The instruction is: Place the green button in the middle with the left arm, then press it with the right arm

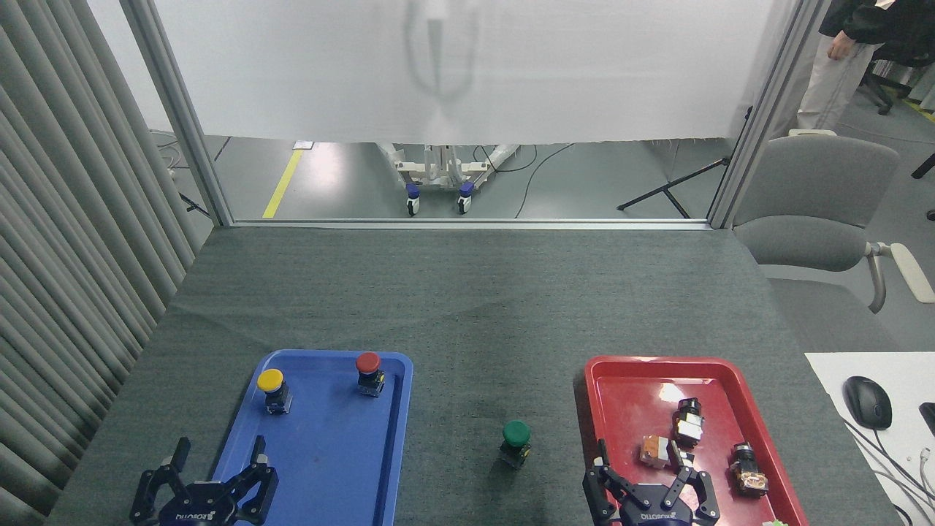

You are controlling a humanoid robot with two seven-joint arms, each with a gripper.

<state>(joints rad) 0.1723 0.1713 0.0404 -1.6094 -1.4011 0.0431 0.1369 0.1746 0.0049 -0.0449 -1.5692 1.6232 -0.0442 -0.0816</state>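
Left gripper low at the near left corner, over the edge of the blue tray, fingers spread wide, holding nothing. Right gripper low at the near end of the red tray, fingers spread wide too, nothing in it.

Green button standing upright on the dark grey table, in the gap between the two trays, closer to the red one. Not touching either gripper. Green cap on top, dark block under it.

Yellow button and red button upright at the far end of the blue tray, apart from each other. Three small switch parts lying in the red tray, just beyond the right gripper.

Grey chair past the table's right side. Black mouse on a white desk at the right edge.
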